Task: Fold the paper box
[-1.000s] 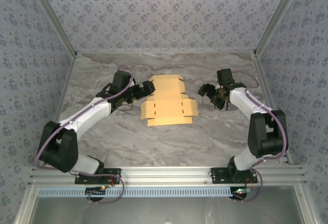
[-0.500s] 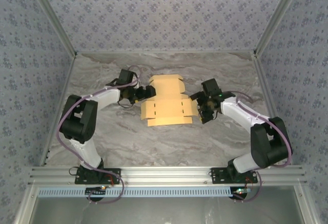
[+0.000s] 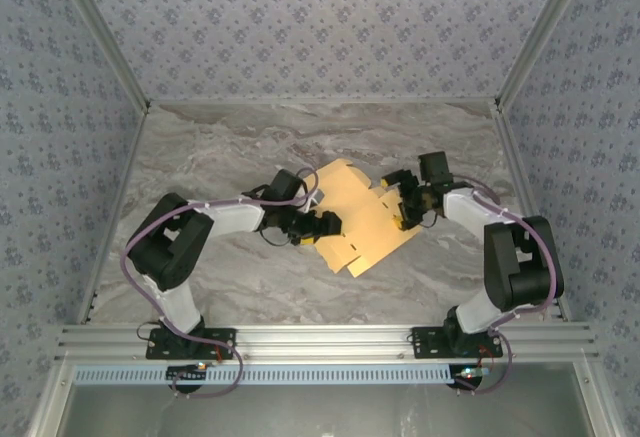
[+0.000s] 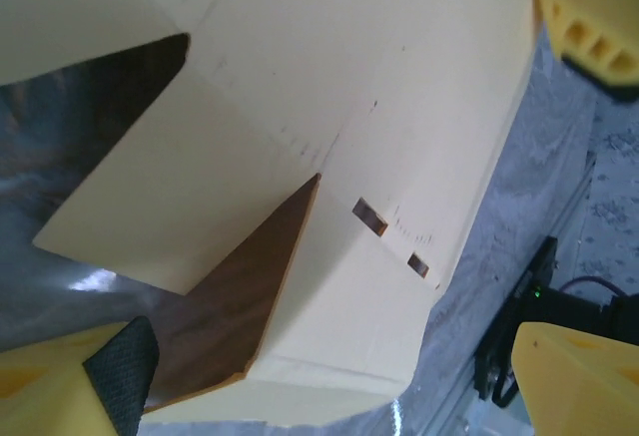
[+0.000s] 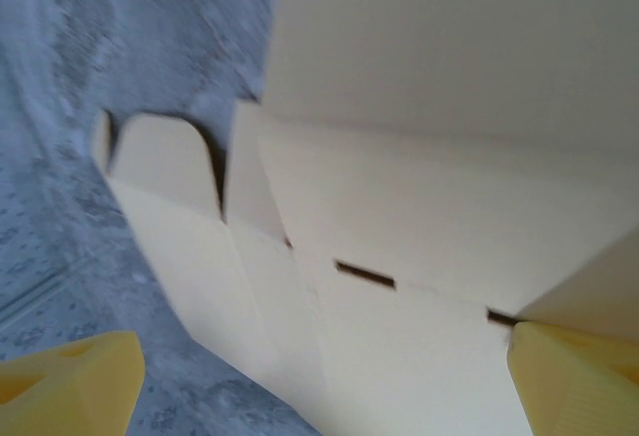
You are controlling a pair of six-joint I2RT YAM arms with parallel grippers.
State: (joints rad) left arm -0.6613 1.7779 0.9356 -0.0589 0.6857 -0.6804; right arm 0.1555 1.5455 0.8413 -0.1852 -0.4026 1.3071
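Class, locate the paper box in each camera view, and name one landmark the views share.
Top external: paper box mid-table, slightly right of centre.
Left wrist: paper box across top and middle.
Right wrist: paper box across centre and right.
Shared landmark: grey marbled tabletop.
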